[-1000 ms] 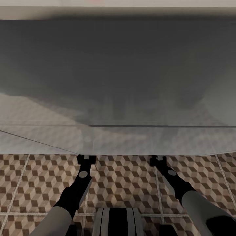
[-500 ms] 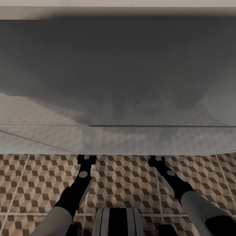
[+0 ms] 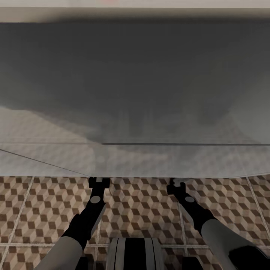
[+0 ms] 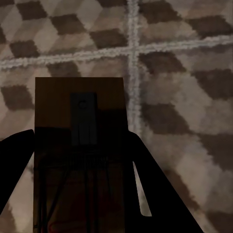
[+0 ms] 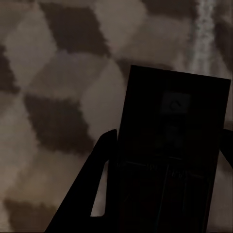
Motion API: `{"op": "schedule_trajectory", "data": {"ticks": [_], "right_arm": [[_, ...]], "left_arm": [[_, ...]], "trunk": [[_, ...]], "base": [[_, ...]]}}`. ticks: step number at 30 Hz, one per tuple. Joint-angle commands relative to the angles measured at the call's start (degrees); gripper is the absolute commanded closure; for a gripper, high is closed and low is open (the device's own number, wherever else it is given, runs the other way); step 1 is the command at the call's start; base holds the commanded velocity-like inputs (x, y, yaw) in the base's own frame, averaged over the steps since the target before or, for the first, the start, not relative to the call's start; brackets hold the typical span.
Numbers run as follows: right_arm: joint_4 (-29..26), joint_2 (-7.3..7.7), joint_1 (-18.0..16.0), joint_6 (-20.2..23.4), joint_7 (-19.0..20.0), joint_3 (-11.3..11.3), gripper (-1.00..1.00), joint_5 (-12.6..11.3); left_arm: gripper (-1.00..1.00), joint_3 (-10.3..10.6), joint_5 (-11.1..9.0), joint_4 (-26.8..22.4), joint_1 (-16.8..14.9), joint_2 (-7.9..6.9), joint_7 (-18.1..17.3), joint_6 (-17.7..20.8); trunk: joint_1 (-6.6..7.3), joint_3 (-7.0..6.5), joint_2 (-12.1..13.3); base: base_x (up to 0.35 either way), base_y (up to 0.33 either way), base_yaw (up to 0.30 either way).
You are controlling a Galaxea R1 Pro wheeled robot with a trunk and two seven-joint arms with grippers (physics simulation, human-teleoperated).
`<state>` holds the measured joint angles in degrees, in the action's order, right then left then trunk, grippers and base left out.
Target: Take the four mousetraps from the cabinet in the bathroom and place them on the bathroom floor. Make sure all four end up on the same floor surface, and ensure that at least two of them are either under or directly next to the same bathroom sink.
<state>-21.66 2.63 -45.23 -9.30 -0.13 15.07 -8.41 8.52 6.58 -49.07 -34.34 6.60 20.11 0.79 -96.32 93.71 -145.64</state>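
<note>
Dark-brown mousetrap [image 4: 80,145] sits between the jaws of the left gripper [image 4: 80,194], a flat rectangular board with a small darker plate near its far end; the black fingers [image 4: 150,184] flank both of its long edges and the jaws are clamped on it. A second mousetrap [image 5: 170,145] sits the same way between the jaws of the right gripper [image 5: 165,194], its far end extending past the fingertips, the jaws clamped on its sides. Beyond each held board lies the bathroom floor [image 4: 184,73], cube-patterned tile with pale grout lines. In the head view, the left gripper [image 3: 98,182] and the right gripper [image 3: 176,185] both point forward at the lower edge of a wide grey glossy surface [image 3: 135,93], which reflects the tile pattern.
</note>
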Motion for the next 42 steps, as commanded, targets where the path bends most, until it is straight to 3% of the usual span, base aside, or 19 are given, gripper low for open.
{"op": "schedule_trajectory", "data": {"ticks": [1, 37, 42], "right_arm": [[0.1, 0.01, 0.0, -0.2, 0.0, 0.4, 1.00, -0.5], [-0.2, -0.52, -0.1, -0.4, -0.4, 0.6, 1.00, 0.9], [-0.8, -0.52, -1.3, -0.3, -0.5, 0.5, 1.00, 0.9]], "left_arm": [[1.00, 0.1, 0.5, 0.0, 0.0, -0.01, 0.4, 0.1], [1.00, 0.1, 0.5, 0.9, 0.0, -0.01, 0.4, 0.0], [1.00, 0.1, 0.5, 0.9, 0.0, -0.01, 0.4, 0.1]], "trunk": [[0.01, 0.03, 0.0], [0.01, 0.03, 0.0], [0.01, 0.03, 0.0]], "base": [[0.000, 0.000, 0.000], [0.000, 0.000, 0.000], [0.000, 0.000, 0.000]]}}
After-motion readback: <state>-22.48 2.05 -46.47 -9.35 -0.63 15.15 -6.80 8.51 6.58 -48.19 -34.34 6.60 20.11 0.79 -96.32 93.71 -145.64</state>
